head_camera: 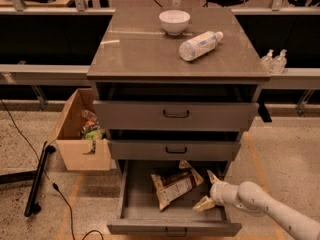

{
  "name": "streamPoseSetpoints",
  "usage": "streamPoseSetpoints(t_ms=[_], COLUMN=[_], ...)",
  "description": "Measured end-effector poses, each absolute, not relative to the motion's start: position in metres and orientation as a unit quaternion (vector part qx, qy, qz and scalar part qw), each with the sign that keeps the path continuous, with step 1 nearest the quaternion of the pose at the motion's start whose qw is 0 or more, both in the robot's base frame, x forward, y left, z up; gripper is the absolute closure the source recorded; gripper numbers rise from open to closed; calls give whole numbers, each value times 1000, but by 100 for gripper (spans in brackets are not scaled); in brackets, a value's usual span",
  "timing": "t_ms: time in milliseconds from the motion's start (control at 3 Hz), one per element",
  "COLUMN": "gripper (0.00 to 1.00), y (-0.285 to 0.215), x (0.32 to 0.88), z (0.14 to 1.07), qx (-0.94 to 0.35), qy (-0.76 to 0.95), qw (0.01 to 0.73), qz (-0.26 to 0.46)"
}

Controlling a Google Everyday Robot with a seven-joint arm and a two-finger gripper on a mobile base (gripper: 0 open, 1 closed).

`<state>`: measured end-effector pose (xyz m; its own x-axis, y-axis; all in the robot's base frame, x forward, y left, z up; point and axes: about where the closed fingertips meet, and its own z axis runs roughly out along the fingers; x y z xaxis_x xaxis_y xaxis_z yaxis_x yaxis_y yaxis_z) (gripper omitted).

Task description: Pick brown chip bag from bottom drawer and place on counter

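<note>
The brown chip bag (174,185), cream-tan with a dark band, lies tilted in the open bottom drawer (172,226), near its middle. My gripper (208,190) reaches in from the lower right on a white arm. It hangs over the drawer's right side, just right of the bag and apart from it. Its two tan fingers are spread open and hold nothing. The counter (142,51) tops the cabinet above.
A white bowl (174,21) and a clear bottle (199,45) lie on the counter. The two upper drawers (175,115) stick out slightly. A cardboard box (80,132) with packets stands on the floor at left, beside a black pole (38,178). Two small bottles (274,61) sit on the right rail.
</note>
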<state>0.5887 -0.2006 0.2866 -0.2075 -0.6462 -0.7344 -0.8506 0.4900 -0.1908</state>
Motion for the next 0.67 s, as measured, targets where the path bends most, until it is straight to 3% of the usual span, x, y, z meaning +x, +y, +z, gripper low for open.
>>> streamPoseSetpoints(t_ms=[667], gripper=[0], y=[-169], x=[624], z=[256], qx=[-536], qy=[733], qw=[398], qz=[129])
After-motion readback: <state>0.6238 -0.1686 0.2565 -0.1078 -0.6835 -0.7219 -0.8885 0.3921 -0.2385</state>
